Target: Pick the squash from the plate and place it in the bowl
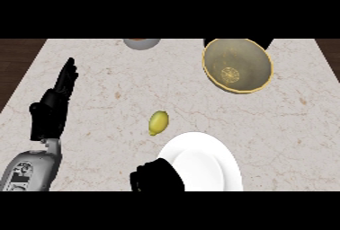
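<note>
A lemon lies on the counter [100,112], beside the white plate [206,166], far from the bowl [237,65]. No squash shows on the plate. Left hand [53,108] rests, fingers straight. Right hand [156,176] looks curled.

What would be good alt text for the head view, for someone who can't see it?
A small yellow lemon lies on the marble counter just beyond a white plate, with a tan bowl farther back at right. The right hand shows at the plate's near left edge; the left hand rests open at far left, and a grey object sits at the far edge.
</note>
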`<action>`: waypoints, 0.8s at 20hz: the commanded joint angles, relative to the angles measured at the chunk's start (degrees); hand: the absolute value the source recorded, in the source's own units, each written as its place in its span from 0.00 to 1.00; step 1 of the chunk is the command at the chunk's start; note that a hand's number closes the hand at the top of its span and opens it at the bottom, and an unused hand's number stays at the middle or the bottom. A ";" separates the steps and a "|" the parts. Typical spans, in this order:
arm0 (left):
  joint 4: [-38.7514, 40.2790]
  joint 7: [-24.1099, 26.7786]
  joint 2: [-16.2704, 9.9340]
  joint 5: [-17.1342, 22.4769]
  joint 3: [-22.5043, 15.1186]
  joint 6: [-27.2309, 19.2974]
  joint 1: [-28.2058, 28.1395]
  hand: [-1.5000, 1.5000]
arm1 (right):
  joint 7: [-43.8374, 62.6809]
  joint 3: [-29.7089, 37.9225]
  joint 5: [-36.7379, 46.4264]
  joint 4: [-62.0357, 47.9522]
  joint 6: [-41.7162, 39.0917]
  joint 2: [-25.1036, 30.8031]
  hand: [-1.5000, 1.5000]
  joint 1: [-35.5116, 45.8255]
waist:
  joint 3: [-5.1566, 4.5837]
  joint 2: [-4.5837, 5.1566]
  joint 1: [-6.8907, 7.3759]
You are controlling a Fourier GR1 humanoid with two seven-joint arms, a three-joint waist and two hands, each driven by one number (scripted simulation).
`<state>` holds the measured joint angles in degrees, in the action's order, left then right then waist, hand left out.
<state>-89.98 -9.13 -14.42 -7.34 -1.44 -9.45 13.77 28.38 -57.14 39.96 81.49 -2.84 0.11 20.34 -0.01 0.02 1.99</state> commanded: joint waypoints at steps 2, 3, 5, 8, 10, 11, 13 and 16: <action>1.39 -1.18 -1.05 0.82 2.09 0.61 1.98 0.50 | 6.37 -3.61 -6.43 11.35 9.23 -0.11 1.00 1.99 | 0.03 -0.04 -0.83; -1.37 -1.70 -0.38 0.40 1.07 0.09 -0.84 0.50 | 5.90 -5.75 -2.82 12.95 14.65 -0.11 1.00 -0.45 | 0.06 -0.35 -0.78; -0.32 0.09 -1.72 0.84 2.75 0.80 -0.90 0.50 | 8.36 -0.78 -2.26 18.45 11.52 -0.11 1.00 1.34 | 0.00 -0.27 -1.87; 0.48 0.64 0.09 -0.77 1.68 -0.98 -1.22 0.50 | 14.34 0.70 1.96 22.54 15.38 -0.11 1.00 2.69 | -0.01 -0.25 -2.20; -1.76 -3.02 -2.02 0.99 3.19 1.40 0.56 0.50 | 19.09 0.83 5.64 26.74 13.11 -0.11 1.00 0.82 | 0.01 -0.32 -2.32; -3.24 -1.27 -0.61 0.19 1.98 0.41 -2.78 0.50 | 18.48 4.49 6.73 23.51 13.35 -0.11 1.00 2.91 | 0.00 -0.26 -1.93; -1.02 0.15 -0.88 0.27 2.56 1.05 -2.46 0.50 | 21.12 6.70 8.85 23.36 12.26 -0.10 1.00 4.16 | -0.02 -0.17 -2.02; -2.79 -1.71 0.42 -0.64 1.70 0.05 -1.51 0.50 | 15.38 15.42 5.35 25.19 12.00 2.99 1.00 3.51 | 0.03 -0.03 -2.07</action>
<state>-91.88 -10.04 -14.84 -7.45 0.69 -9.06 12.24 45.38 -49.42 46.03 104.99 9.67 0.78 23.28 -0.01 -0.14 -0.03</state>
